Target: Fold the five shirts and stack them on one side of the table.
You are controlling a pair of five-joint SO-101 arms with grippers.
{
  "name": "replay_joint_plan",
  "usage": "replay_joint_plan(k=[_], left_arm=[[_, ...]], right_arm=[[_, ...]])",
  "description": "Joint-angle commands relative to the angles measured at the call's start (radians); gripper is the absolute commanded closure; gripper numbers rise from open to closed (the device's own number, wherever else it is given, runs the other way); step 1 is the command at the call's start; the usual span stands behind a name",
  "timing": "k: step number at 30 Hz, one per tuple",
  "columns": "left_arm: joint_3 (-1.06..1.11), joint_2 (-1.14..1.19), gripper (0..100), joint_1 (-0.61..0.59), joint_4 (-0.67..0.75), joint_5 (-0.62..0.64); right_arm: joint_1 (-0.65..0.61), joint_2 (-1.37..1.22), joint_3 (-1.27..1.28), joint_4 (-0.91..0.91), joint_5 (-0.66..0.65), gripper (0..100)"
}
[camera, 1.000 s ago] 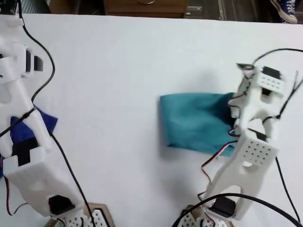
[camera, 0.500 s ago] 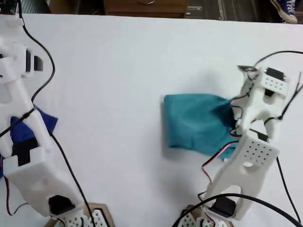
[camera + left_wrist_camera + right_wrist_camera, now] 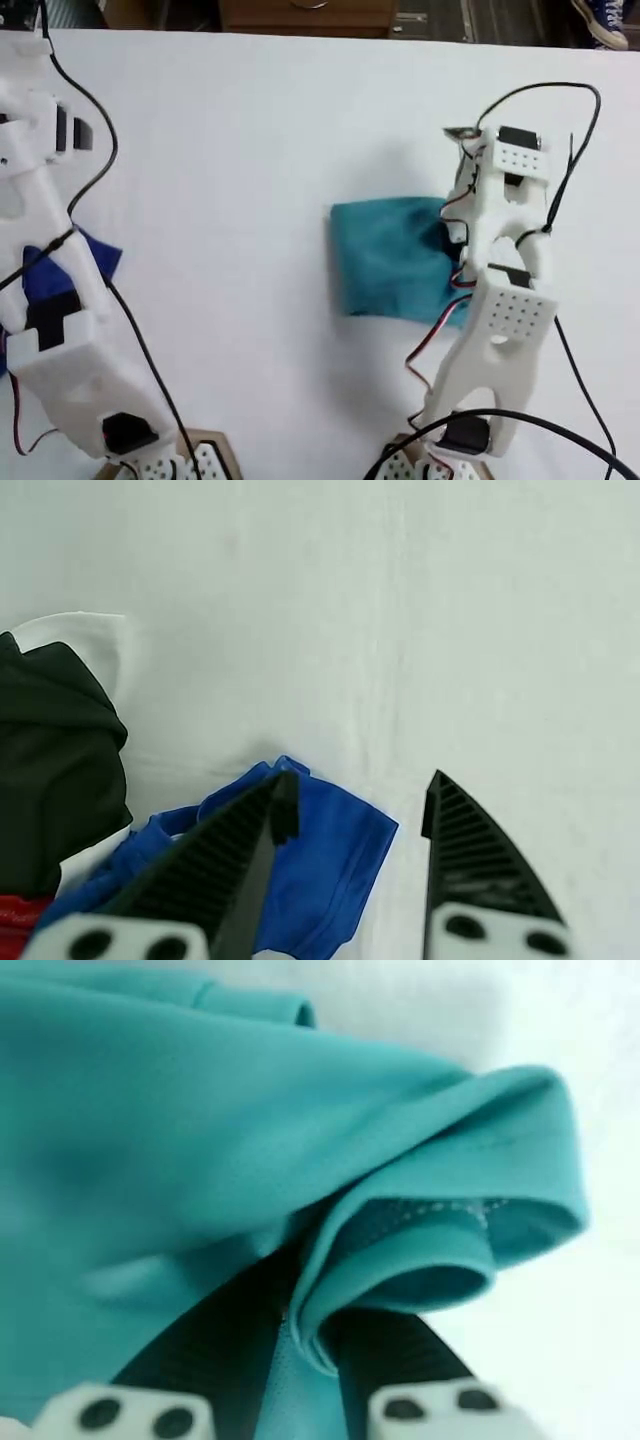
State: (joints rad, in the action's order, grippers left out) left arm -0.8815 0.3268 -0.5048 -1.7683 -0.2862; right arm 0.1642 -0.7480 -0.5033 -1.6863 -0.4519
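Over on the right half of the worktop [image 3: 230, 120] the teal shirt [image 3: 385, 262] lies in a folded rectangle, and the right gripper [image 3: 312, 1345] is pinching a bunched bit of the edge nearest that arm. It's thin, floppy knit and looks super light, so I'd guess it sags and drags rather than sliding as one piece. Grabbing through all the layers at a corner or fold line looks safest. The left gripper [image 3: 360, 790] is spread wide over a crumpled blue shirt [image 3: 330, 870] at the far left, next to a black garment [image 3: 55, 760]. Same deal there: soft, wrinkly, take an edge.
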Motion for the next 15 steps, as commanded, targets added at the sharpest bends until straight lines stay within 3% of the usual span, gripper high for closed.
replay_joint_plan(k=[1,5,9,15], left_arm=[[-0.033,-0.055,77,0.011,-0.012,-0.005],[-0.033,-0.055,77,0.011,-0.012,-0.005],[-0.033,-0.055,77,0.011,-0.011,-0.005],[-0.033,-0.054,77,0.011,-0.009,-0.005]], right_arm=[[-0.021,0.122,0.002,-0.021,0.012,84.4],[-0.022,0.282,0.049,-0.022,0.008,71.9],[-0.059,0.501,0.127,-0.024,0.011,74.6],[-0.326,0.717,0.425,-0.019,0.060,76.8]])
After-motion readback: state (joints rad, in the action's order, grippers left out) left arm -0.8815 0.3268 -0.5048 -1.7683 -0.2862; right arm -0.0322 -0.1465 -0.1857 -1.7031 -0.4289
